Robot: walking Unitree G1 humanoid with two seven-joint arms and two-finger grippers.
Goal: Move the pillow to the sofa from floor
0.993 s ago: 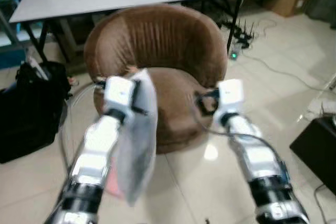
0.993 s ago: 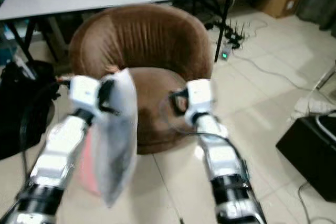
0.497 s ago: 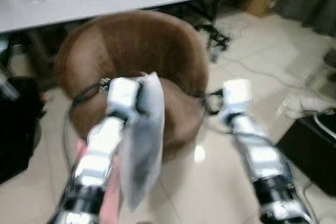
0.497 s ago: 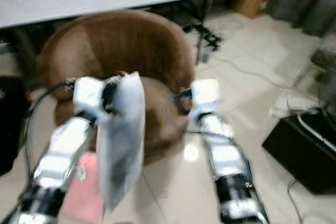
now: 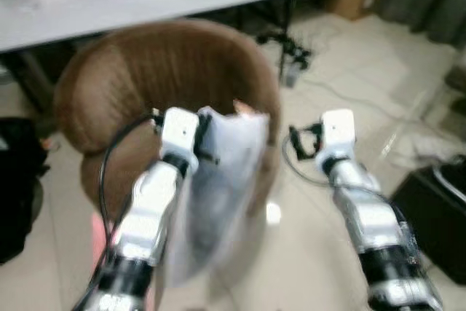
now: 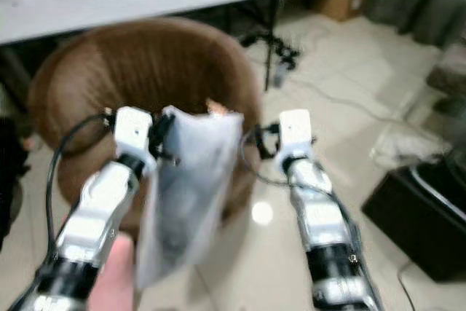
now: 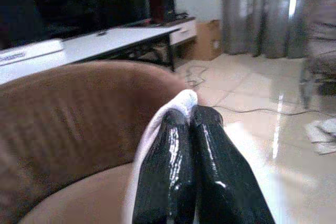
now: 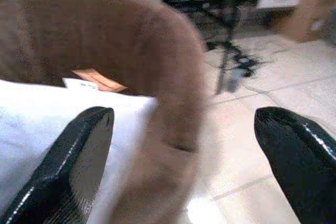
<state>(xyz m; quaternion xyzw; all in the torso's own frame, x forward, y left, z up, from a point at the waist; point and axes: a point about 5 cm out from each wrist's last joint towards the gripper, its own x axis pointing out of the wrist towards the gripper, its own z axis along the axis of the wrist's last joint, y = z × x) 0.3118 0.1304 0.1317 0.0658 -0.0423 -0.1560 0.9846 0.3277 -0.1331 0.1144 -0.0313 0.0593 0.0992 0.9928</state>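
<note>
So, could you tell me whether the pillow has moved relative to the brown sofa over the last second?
Yes. The pillow, pinched by the left gripper, has swung toward the robot's right and now hangs in front of the sofa seat, farther from its left edge.

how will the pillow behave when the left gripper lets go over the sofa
The pillow hangs limp from one pinched corner in the left gripper, so it is probably soft and floppy. One gripper carries it, so likely light. It should slump onto the sofa rather than roll.
</note>
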